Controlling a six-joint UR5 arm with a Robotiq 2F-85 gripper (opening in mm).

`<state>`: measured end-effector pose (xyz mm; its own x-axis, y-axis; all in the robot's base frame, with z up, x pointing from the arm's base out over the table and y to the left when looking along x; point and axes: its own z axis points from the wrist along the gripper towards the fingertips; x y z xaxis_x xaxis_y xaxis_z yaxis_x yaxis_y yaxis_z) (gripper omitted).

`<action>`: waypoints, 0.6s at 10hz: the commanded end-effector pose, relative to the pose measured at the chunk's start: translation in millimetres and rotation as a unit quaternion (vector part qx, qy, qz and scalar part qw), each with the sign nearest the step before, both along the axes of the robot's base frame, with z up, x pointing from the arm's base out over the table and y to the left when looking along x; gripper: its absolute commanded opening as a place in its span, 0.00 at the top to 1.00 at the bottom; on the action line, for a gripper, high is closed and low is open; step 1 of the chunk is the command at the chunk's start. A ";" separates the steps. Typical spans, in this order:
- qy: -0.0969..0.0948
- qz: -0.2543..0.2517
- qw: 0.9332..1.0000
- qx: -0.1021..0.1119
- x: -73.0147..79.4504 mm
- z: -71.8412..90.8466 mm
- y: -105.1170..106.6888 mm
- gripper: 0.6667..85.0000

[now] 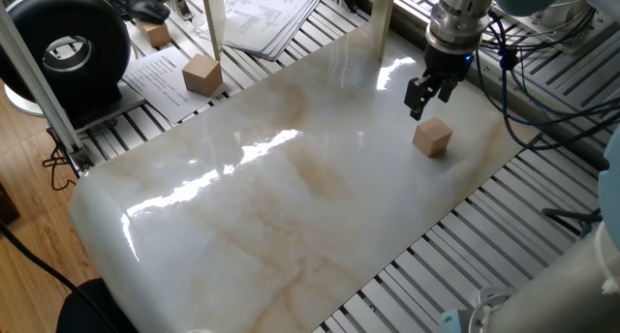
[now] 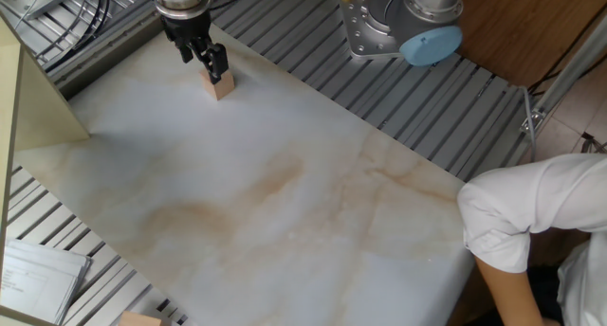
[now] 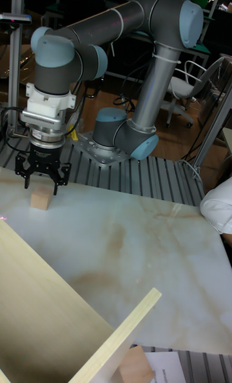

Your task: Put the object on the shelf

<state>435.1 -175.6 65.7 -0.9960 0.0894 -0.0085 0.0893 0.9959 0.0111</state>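
My black two-finger gripper [image 1: 418, 101] hangs just above the white marble-patterned tabletop [image 1: 291, 197], its fingers spread with nothing between them; the small light-brown wooden cube [image 1: 432, 136] sits flat on the slab just beside and below my fingertips, apart from them; in the other fixed view the cube [image 2: 221, 85] lies close to the slab's far edge, where the grey ribbed aluminium bed [image 2: 313, 42] begins, and my gripper [image 2: 211, 65] overlaps its top, though I cannot tell contact from there; the tall fixed view shows my gripper [image 3: 40, 178] held over the cube [image 3: 40, 197] with a sliver of gap; the broad middle and near side of the slab lie open; the pale wooden shelf board [image 3: 45, 306] slants across the near corner in the tall view; a larger tan wooden block [image 1: 201, 75] rests well apart on the papers at the far left, beyond the slab's edge.
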 end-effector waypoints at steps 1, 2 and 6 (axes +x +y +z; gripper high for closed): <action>0.005 -0.021 1.000 0.007 -6.0 -7.4 1.2 0.15; 0.003 -0.018 1.000 0.001 -8.9 -14.3 -0.2 0.16; 0.020 -0.036 0.999 0.003 -26.0 -29.8 4.7 0.15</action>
